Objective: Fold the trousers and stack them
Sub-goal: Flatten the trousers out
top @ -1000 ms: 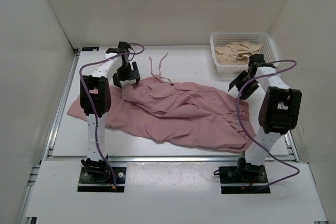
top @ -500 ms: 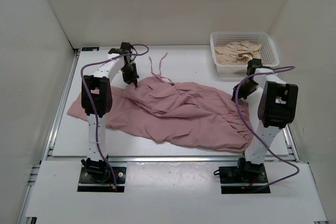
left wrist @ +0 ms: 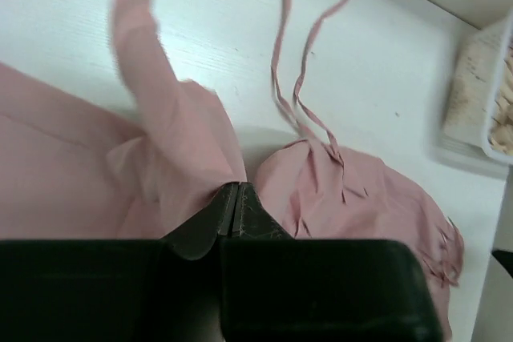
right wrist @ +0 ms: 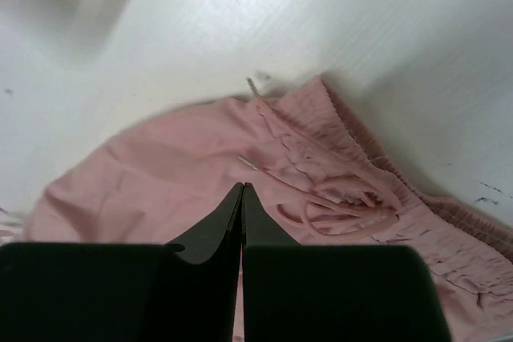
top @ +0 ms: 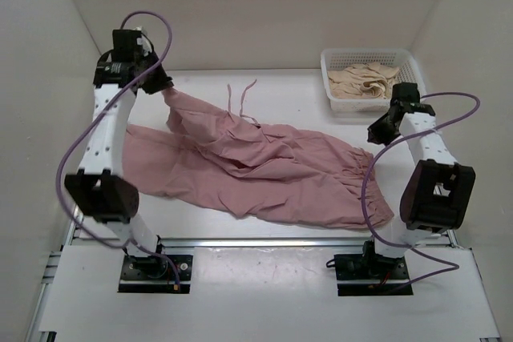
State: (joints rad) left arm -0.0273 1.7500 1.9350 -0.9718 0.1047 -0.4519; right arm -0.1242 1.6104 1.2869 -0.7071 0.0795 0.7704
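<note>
The dusty-pink trousers (top: 272, 174) lie crumpled across the middle of the table, with the gathered waist toward the right and the drawstring (top: 240, 102) trailing toward the back. My left gripper (top: 163, 86) is raised at the back left and shut on an edge of the trousers (left wrist: 176, 142). That edge rises in a taut fold to the left gripper (left wrist: 233, 186). My right gripper (top: 377, 131) hangs shut just above the table by the waist end. In the right wrist view the right gripper (right wrist: 242, 187) has nothing between its tips, and the elastic waist (right wrist: 361, 158) lies below.
A white basket (top: 413, 66) holding a beige-cream garment (top: 361, 79) stands at the back right, close behind my right gripper. White walls enclose the table on three sides. The basket's corner (left wrist: 473, 118) shows at the right edge of the left wrist view.
Both grippers went from open to shut. The left arm rose and swung to the back left, pulling a fold of the trousers up with it. The right gripper lifted slightly toward the right.
</note>
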